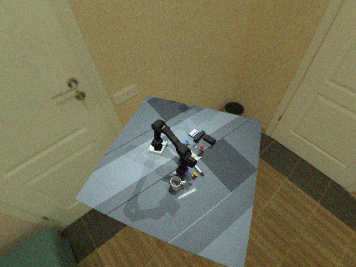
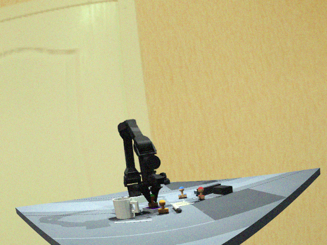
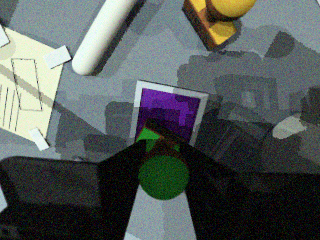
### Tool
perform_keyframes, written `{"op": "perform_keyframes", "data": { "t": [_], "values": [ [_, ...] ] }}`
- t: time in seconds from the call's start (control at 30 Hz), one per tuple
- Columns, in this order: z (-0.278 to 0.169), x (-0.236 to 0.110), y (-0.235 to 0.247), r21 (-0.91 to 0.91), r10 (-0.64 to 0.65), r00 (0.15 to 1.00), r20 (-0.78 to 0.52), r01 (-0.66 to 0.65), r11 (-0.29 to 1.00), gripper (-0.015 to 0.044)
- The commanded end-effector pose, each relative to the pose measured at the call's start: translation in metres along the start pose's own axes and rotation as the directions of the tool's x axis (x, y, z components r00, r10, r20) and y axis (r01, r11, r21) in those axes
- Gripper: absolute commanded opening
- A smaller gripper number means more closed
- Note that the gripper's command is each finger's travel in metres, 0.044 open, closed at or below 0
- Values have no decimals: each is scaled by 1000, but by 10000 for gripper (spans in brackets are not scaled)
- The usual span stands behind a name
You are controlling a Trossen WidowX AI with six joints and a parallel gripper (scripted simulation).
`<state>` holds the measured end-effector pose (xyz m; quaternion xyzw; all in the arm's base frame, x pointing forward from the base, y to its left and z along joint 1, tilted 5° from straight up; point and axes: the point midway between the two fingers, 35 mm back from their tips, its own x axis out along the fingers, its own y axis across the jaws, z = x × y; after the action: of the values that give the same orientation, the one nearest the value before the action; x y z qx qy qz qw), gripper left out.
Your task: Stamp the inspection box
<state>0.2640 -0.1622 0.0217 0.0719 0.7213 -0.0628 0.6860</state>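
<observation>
Pinching the green-knobbed stamp (image 3: pixel 163 176) (base on the purple ink pad (image 3: pixel 169 112)), the end effector (image 3: pixel 162 165) points down.

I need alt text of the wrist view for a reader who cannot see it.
The gripper holds a green-knobbed stamp down over the purple ink pad. A cream card lies at left, a white marker above, and a yellow-knobbed stamp at the top right.

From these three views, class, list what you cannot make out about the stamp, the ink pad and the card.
- Green-knobbed stamp: its face hidden in the wrist view by its own knob and the tool; lettering unseen.
- Purple ink pad: contact with the stamp hidden there.
- Card: cut by the wrist view's left edge; too small in the top view.
</observation>
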Motion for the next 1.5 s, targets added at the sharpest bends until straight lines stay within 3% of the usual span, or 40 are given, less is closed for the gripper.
{"op": "perform_keyframes", "data": {
  "t": [0.0,1.47],
  "values": [
    [0,2,-1,0,-4,1000,-3,4,1000,0],
    [0,5,-1,0,-4,1000,-3,4,1000,0]
  ]
}}
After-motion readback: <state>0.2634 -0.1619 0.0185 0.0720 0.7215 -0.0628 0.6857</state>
